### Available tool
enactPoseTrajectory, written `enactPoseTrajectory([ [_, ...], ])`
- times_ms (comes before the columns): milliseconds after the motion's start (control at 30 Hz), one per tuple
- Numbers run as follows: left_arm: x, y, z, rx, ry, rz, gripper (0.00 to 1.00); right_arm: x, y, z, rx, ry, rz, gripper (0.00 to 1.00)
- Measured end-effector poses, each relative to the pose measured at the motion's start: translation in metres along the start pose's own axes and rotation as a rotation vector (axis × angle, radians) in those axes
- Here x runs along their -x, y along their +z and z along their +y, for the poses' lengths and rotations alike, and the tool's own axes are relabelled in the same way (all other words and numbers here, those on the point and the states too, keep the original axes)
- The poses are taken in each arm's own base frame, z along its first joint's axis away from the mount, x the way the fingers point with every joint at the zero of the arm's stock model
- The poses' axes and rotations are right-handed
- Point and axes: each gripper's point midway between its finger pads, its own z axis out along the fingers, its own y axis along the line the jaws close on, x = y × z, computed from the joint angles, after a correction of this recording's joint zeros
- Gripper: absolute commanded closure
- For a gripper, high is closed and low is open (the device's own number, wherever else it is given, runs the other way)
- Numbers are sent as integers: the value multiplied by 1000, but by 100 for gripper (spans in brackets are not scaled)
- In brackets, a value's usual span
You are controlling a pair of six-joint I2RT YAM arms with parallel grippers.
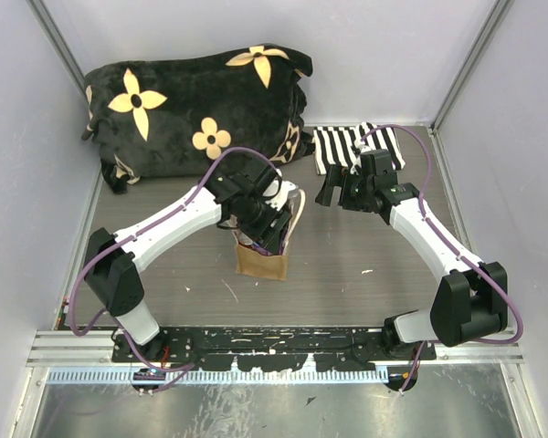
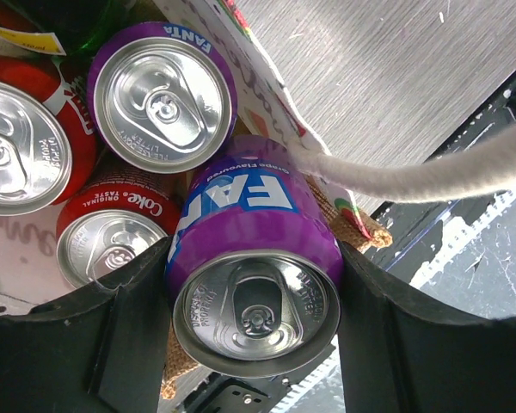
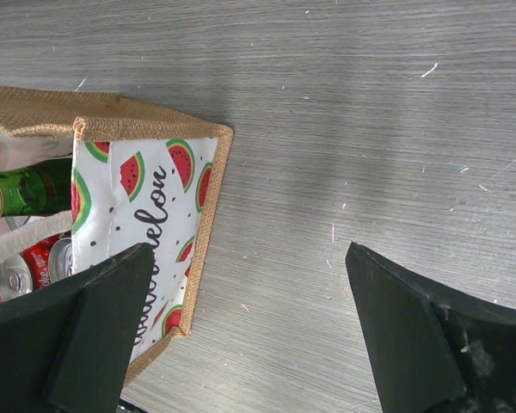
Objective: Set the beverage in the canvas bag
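The tan canvas bag (image 1: 260,262) stands mid-table, its cream handle (image 2: 413,176) across the left wrist view. My left gripper (image 1: 267,224) is over the bag's mouth, shut on a purple Fanta can (image 2: 251,224) held upright between both fingers (image 2: 254,344), at the bag's woven rim (image 2: 359,225). Inside sit another purple Fanta can (image 2: 163,95), red Coke cans (image 2: 112,241) and a green bottle (image 3: 30,191). My right gripper (image 1: 336,192) hangs open and empty (image 3: 249,331) just right of the bag (image 3: 146,206), over bare table.
A black flowered blanket (image 1: 196,105) lies at the back left. A black-and-white striped cloth (image 1: 338,146) lies at the back right, behind my right gripper. Grey walls close the sides and the rail (image 1: 274,347) runs along the near edge.
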Motion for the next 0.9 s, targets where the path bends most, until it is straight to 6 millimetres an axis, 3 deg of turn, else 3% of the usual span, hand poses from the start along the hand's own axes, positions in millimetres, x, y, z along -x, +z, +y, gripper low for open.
enactPoseTrajectory([
  [533, 0, 13, -1, 11, -110, 0, 100, 0, 0, 0, -1, 0, 0, 0],
  [900, -1, 14, -1, 47, -87, -4, 100, 0, 0, 0, -1, 0, 0, 0],
])
